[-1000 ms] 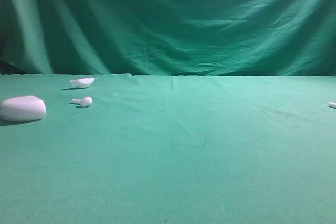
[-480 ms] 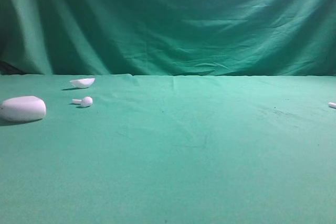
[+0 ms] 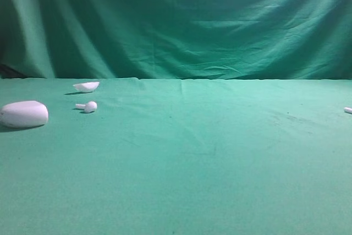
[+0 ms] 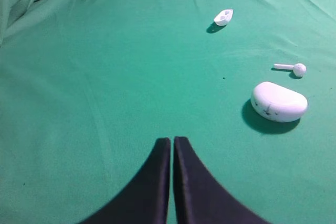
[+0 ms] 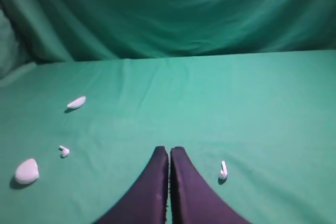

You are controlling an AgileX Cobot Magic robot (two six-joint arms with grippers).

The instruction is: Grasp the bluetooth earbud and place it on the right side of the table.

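1. Both grippers pulled back, neither visible in the high view. Left gripper [image 4: 171, 145] had jaws pressed together, nothing between them. Right gripper [image 5: 169, 153] same: jaws closed flat, empty.
2. Bluetooth earbud [image 3: 348, 110] lay at the far right edge of the table [image 3: 187, 158] in the high view, half cut by the frame. In the right wrist view it sat just right of the right gripper tips, apart from them, stem pointing up-frame. Judged: placement looks done, arm clear of it.
3. Left side held the other items: twin earbud [image 3: 87, 106], pebble case [image 3: 23, 114] near the left edge, small white lid-like piece [image 3: 86, 86] behind them. All apart from each other.
4. Risk A: earbud so near the right gripper that a sideways or fwd swing w/ closed jaws could flick it; small, rounded, light, so it would likely roll on the cloth.
5. Risk B: earbud near the table's right side; can't tell from these views how close the real edge is. A nudge rightward might send it off.
6. Risk C: left arm moving fwd-right could sweep the case or twin earbud.
7. Open room: broad bare green centre, no obstacles between the two clusters. Backdrop [image 3: 181, 20] drapes to the rear edge; straight-back retreat looked safest for both arms.
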